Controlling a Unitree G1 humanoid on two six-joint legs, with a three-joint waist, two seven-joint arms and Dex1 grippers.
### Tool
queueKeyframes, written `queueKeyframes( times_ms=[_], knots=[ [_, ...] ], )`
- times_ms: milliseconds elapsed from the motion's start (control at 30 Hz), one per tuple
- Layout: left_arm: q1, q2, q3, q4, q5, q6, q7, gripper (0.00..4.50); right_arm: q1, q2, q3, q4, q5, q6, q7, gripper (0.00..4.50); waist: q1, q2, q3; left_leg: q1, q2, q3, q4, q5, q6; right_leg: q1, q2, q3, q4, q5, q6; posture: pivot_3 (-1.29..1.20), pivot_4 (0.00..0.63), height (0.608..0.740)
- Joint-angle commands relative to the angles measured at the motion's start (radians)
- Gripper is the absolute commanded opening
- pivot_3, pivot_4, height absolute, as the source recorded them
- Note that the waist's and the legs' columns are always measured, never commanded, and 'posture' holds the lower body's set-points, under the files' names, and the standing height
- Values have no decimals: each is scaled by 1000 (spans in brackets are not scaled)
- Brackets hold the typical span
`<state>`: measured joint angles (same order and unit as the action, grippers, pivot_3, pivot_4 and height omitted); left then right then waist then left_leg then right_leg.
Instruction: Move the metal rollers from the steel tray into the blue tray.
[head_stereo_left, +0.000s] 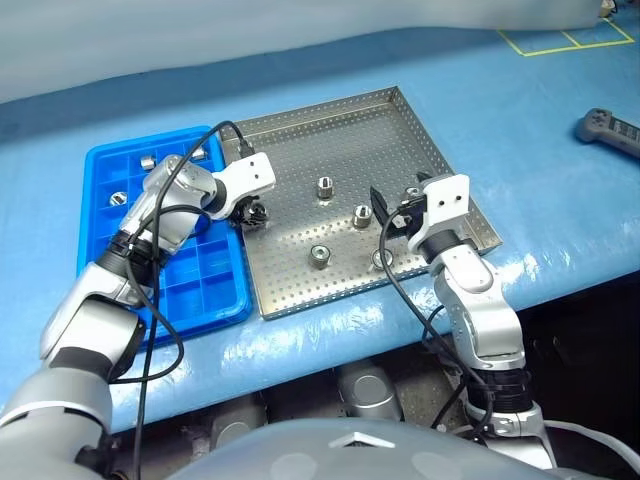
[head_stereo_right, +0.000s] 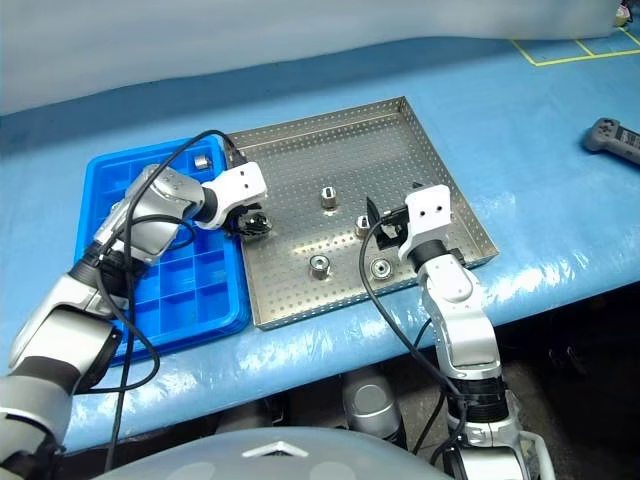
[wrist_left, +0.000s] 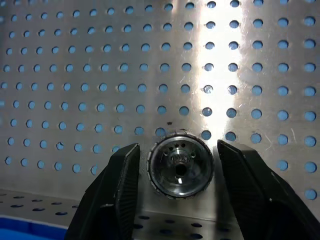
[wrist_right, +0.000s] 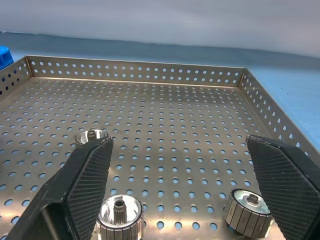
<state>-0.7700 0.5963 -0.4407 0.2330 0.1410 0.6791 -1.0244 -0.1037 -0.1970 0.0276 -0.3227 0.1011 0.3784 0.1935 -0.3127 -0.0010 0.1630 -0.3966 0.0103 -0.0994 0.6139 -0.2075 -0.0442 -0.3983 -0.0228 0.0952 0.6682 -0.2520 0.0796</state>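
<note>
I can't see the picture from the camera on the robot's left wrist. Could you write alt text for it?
A shiny metal roller with a round centre hole sits between the two black fingers of the left end effector, with slim gaps either side. Behind it spreads the perforated floor of the steel tray.

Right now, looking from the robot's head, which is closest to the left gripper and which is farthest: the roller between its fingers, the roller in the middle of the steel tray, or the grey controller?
1. The roller between the left gripper fingers, at the steel tray edge beside the blue tray.
2. The upright roller mid-tray, toward the right arm.
3. The grey controller, far off on the table's right.
</note>
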Motion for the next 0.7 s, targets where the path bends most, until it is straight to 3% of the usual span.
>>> queueKeyframes(
  times_ms=[33,200,700],
  knots=[
    [-22,8,31,-19,-4,-2,6,2139,-17,5,-11,-20,-3,-27,-6,4500,0,0,0,0,0,0,0,0,0,0,0,0,0,0,0,-327,150,740],
    [-26,18,22,-17,8,-7,5,522,-25,12,-17,-12,-4,-32,-15,4500,0,0,0,0,0,0,0,0,0,0,0,0,0,0,0,-328,150,740],
    [-39,32,120,-25,-58,7,12,522,-32,19,-1,14,-17,-43,-15,4500,0,0,0,0,0,0,0,0,0,0,0,0,0,0,0,-317,150,740]
  ],
)
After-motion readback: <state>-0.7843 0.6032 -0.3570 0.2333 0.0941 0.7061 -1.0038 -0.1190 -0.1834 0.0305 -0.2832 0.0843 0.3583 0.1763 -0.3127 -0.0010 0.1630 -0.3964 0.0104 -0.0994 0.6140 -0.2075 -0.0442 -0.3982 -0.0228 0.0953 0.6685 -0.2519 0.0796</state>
